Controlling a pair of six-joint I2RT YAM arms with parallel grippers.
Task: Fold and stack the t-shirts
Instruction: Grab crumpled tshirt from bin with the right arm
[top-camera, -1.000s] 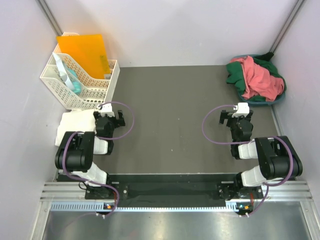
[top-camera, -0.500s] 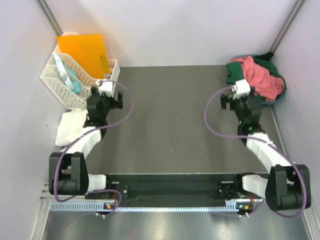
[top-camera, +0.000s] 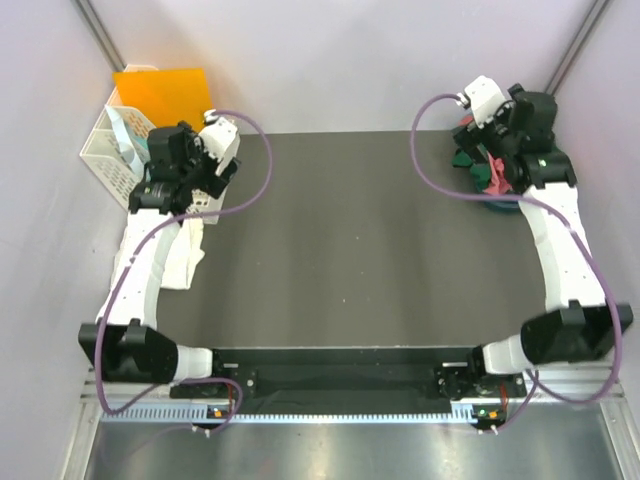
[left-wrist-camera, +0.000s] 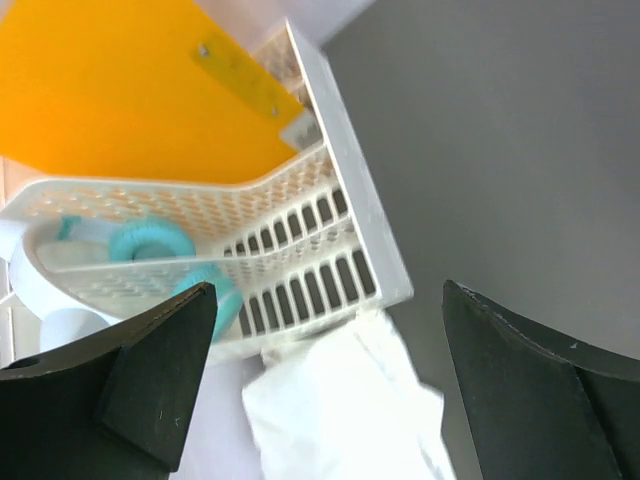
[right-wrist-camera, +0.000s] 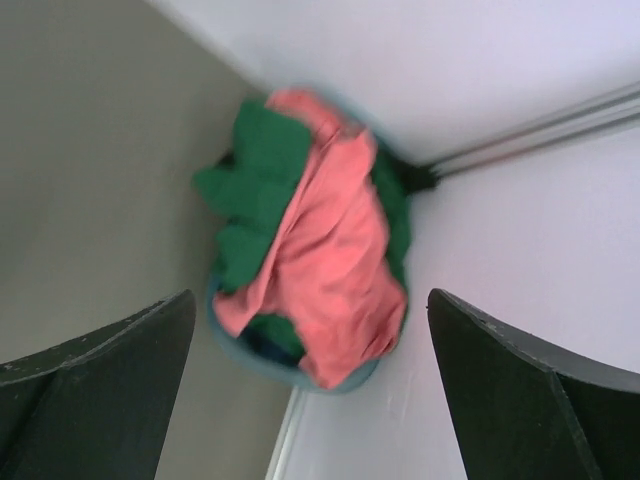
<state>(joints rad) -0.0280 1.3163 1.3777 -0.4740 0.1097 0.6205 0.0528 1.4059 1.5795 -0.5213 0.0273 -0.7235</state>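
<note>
- Salmon-pink t-shirt: is lying crumpled over the dark green t-shirt, both heaped in a teal tub that is sitting at the far right corner of the table.
- White t-shirt: is lying rumpled at the table's left edge, just beside the white lattice basket.
- Orange folder: is standing in that basket.
- Left end effector: is hovering over the basket and the white t-shirt, jaws spread wide, gripping nothing.
- Right end effector: is hovering above the tub's heap, jaws spread wide, gripping nothing.

White t-shirt (blurred) beside lattice basket, orange folder
</note>
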